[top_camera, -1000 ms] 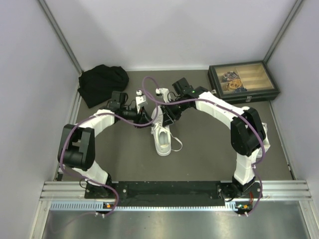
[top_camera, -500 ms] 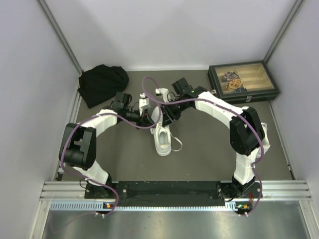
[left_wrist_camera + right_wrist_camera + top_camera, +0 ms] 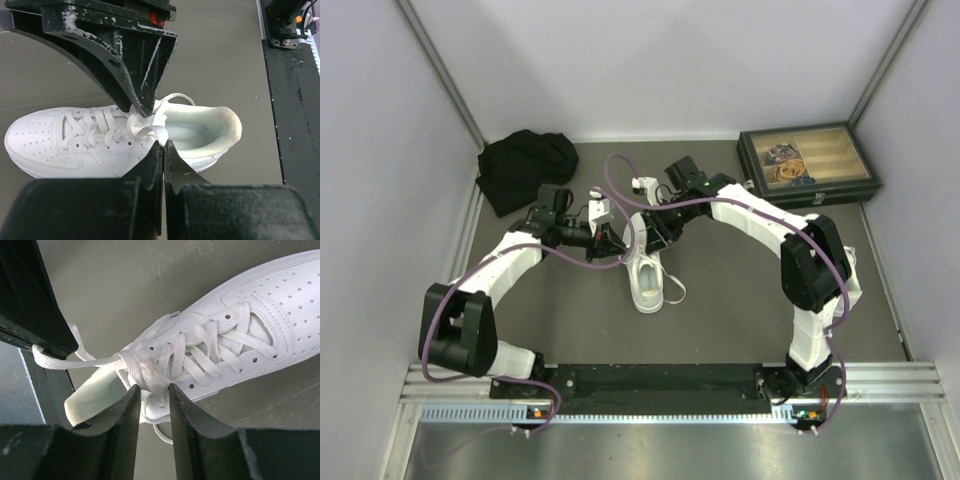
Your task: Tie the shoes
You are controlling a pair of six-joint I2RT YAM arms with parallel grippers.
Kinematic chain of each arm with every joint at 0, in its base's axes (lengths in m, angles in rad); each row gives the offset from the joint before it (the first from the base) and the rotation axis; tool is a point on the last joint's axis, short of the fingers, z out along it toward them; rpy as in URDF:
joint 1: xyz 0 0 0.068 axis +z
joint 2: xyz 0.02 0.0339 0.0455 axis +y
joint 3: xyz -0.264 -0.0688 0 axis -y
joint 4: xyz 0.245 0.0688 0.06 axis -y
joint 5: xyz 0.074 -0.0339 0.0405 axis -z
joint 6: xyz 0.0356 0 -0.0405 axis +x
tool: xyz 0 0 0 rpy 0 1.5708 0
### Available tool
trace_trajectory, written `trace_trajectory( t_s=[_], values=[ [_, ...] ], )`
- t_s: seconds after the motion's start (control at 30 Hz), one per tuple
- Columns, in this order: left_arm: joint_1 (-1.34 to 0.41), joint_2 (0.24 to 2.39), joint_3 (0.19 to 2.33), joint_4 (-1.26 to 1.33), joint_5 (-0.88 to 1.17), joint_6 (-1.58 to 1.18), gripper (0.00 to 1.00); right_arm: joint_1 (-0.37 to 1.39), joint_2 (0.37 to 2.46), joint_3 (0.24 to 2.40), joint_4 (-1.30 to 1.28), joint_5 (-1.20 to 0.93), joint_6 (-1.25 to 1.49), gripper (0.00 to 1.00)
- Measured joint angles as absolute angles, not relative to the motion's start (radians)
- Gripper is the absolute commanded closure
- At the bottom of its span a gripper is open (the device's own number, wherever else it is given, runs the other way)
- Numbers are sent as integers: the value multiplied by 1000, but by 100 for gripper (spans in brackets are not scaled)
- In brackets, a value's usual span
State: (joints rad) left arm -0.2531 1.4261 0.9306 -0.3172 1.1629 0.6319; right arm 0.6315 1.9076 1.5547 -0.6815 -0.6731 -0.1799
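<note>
The white sneaker (image 3: 647, 285) lies mid-table with its heel toward the arm bases; it also shows in the left wrist view (image 3: 75, 145) and the right wrist view (image 3: 260, 315). My left gripper (image 3: 617, 243) is at the shoe's left side, shut on a lace (image 3: 155, 131) near the tongue and holding it taut. My right gripper (image 3: 651, 243) is over the shoe's opening, its fingers closed on the bunched laces (image 3: 150, 372) at the top eyelets. A loose lace loop (image 3: 677, 290) trails to the shoe's right.
A black cloth bundle (image 3: 525, 168) lies at the back left. A dark box with a wooden tray (image 3: 807, 163) stands at the back right. Grey walls close in the sides and back. A black rail (image 3: 660, 380) runs along the near edge.
My left arm has swung its elbow out and down to the left, and its gripper has drawn slightly left with the lace. The right arm and the shoe have stayed put.
</note>
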Motion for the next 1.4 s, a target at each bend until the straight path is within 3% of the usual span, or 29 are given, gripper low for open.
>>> trace_trajectory(
  t_s=[0.2,0.37,0.57,0.73,0.97,1.4],
  values=[
    [-239,1414,896,-325,1147,630,94,632,1908,1555,-682,-674,-180,69],
    [-185,1448,866,-326,1127,609,63,629,1901,1554,-684,-678,-179,66],
    [-162,1477,853,-316,1117,577,48,593,1827,1497,-692,-690,-191,58],
    [-143,1464,833,-289,1117,531,42,531,1711,1367,-688,-707,-238,49],
    [-64,1332,763,-149,1102,334,38,509,1617,1105,-604,-710,-307,49],
    [-18,1241,735,28,1057,45,37,552,1750,1094,-395,-776,-387,51]
  ],
)
